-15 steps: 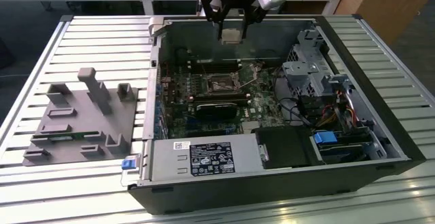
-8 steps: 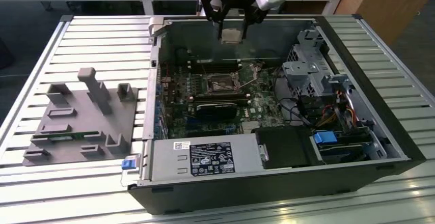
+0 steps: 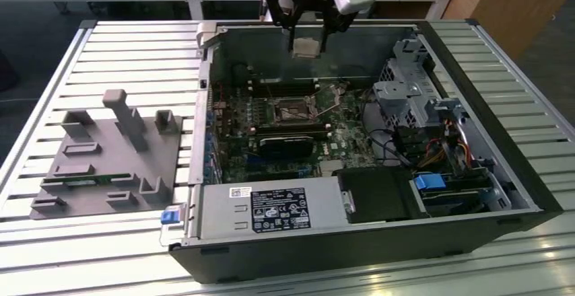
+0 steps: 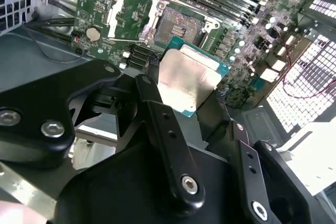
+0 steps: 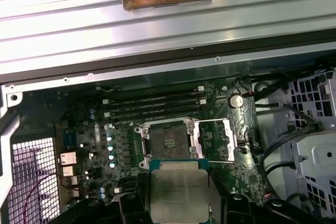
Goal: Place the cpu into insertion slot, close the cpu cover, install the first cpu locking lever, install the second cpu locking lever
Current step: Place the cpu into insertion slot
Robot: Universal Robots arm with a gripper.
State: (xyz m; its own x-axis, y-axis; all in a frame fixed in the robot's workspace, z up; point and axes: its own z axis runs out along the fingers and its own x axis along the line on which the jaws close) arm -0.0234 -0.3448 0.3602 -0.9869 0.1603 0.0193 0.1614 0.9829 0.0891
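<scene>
My gripper (image 3: 306, 37) hangs over the open computer case, shut on the cpu (image 3: 306, 48), a pale silver square chip on a green board. In both wrist views the cpu (image 4: 189, 80) (image 5: 180, 190) sits between the black fingers (image 4: 152, 85), held above the motherboard. The insertion slot (image 5: 168, 142) (image 4: 181, 24) (image 3: 292, 113) lies below and slightly ahead of the chip, with its dark contact field bare. The cpu cover (image 5: 215, 140) (image 4: 131, 17), a silvery frame with a cut-out centre, is swung open beside the slot.
Memory slots (image 5: 152, 106) run along both sides of the socket. A black block (image 3: 287, 141), a power supply (image 3: 269, 208), and a drive cage (image 3: 413, 101) with cables crowd the case. A grey fixture (image 3: 108, 155) stands on the slatted table at the exterior view's left.
</scene>
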